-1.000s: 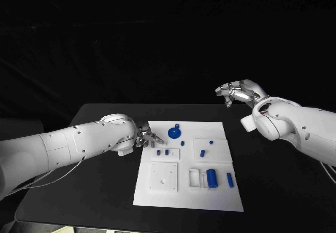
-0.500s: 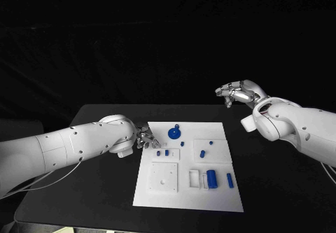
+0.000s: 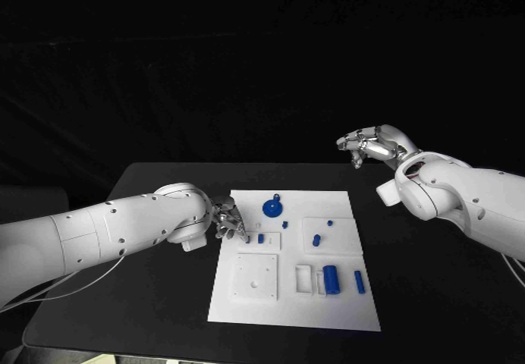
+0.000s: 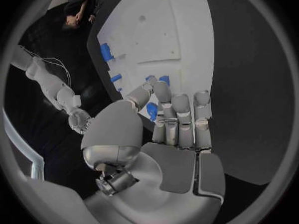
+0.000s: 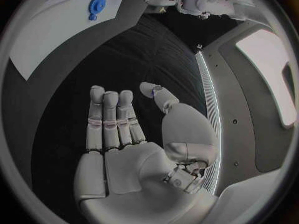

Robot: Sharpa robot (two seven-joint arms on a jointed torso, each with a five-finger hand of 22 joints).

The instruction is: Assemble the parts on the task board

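Left hand (image 3: 225, 218) hovers at task board (image 3: 293, 303) left edge, fingers curled and nearly closed, empty; right hand (image 3: 370, 145) raised beyond table (image 3: 164, 303), spread, empty; blue parts (image 3: 329, 278) lie on board

Lighting, as I read it from my station: dim black surroundings, bright overhead light on the white task board (image 3: 293, 262), soft shadows beneath both arms. Wrist views: heavy fisheye bending at the rims, dark frame, mild glare on the left hand (image 4: 168, 127).
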